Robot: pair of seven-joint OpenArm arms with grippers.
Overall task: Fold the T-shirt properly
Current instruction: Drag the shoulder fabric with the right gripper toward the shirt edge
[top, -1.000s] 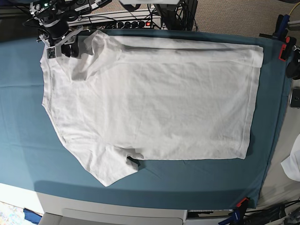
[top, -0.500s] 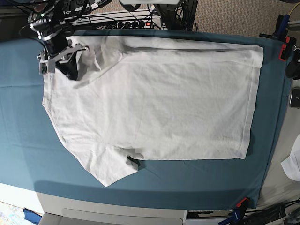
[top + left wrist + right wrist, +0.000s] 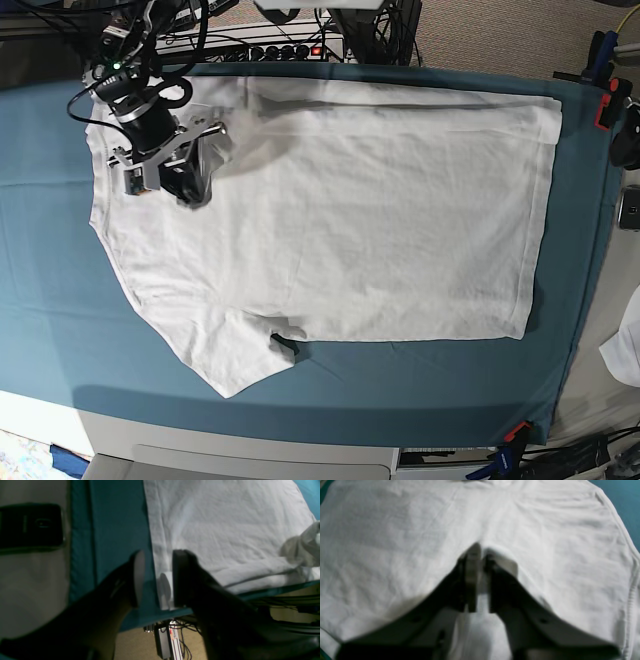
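The white T-shirt [image 3: 340,220] lies flat on the teal table cloth [image 3: 50,260], neck side at the left and hem at the right. My right gripper [image 3: 195,165] hovers over the shirt's far left shoulder area. In the right wrist view its fingers [image 3: 470,580] stand a narrow gap apart, with a fold of the far sleeve [image 3: 503,560] lying against the tips. My left gripper [image 3: 156,577] hangs open above the cloth beside the shirt's far hem corner [image 3: 165,590], holding nothing. The near sleeve [image 3: 235,350] lies spread out.
A black phone [image 3: 30,525] lies off the cloth at the right [image 3: 630,210]. Orange clamps [image 3: 605,105] [image 3: 515,432] pin the cloth's right corners. A small white scrap [image 3: 625,350] sits at the right edge. Cables and a power strip [image 3: 290,50] run behind the table.
My right gripper has travelled from the back left corner inward over the shirt, taking the far sleeve with it onto the body. Its jaws have parted slightly. The left gripper has not moved.
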